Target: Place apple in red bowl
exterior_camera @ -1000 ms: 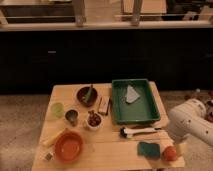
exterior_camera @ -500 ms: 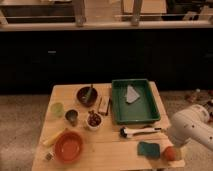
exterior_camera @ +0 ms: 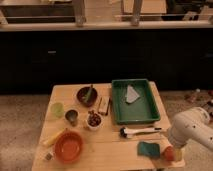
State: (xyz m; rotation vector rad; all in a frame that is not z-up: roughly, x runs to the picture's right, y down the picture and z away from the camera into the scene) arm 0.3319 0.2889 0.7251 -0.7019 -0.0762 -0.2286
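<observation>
Low over the right front corner of the counter, the end effector sits at the tip of the white arm, just above the apple; whether it is spread, narrow or gripping cannot be told. Small, round, smooth and orange-red, the apple rests close to the counter's front edge, with a dark green sponge just beside it on the left. Behind them lies a white-handled brush, and beyond that a green tray holding a grey piece. The red bowl, wide and shallow, sits well apart at the left front. Behind it stand a small white bowl, a dark cup, a pale green cup and a dark brown bowl.
</observation>
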